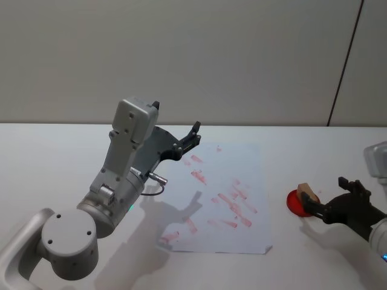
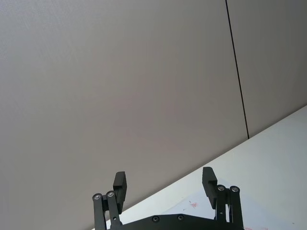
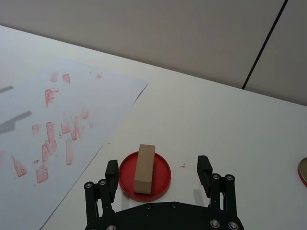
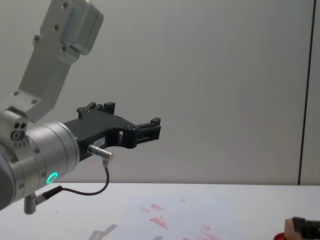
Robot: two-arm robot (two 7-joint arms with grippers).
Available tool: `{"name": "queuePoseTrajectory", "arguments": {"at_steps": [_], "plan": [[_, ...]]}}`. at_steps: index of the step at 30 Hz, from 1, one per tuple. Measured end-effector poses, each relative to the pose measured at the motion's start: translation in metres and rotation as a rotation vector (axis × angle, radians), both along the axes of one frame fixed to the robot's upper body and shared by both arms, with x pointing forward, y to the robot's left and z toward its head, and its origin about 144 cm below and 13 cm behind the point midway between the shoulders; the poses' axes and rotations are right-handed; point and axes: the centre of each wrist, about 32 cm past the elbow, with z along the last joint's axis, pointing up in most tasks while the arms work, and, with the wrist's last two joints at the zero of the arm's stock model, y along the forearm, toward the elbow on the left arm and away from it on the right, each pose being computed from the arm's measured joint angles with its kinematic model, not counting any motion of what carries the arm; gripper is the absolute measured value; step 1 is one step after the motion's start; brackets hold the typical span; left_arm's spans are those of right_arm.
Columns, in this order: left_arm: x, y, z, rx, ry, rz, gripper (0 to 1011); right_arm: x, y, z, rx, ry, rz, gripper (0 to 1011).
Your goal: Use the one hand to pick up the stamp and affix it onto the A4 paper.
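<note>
The stamp, a light tan wooden block, stands on a flat red round pad to the right of the A4 paper. The paper is white and bears several red stamped marks. My right gripper is open and low over the table. One finger is on each side of the stamp, with a wide gap on both sides and no contact. In the head view the stamp lies just in front of the right gripper. My left gripper hangs open in the air above the paper's far left corner.
The big silver left arm rises from the near left and overhangs the paper's left edge. A second red round thing shows at the table's far right. The white table meets a grey wall behind.
</note>
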Motion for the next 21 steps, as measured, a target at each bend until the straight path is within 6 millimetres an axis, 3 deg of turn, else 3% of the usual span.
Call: {"name": "queuePoseTrajectory", "arguments": {"at_steps": [21], "plan": [[0.000, 0.000, 0.000, 0.000, 0.000, 0.000, 1003, 0.019, 0.017, -0.020, -0.026, 0.049, -0.004, 1001]]}}
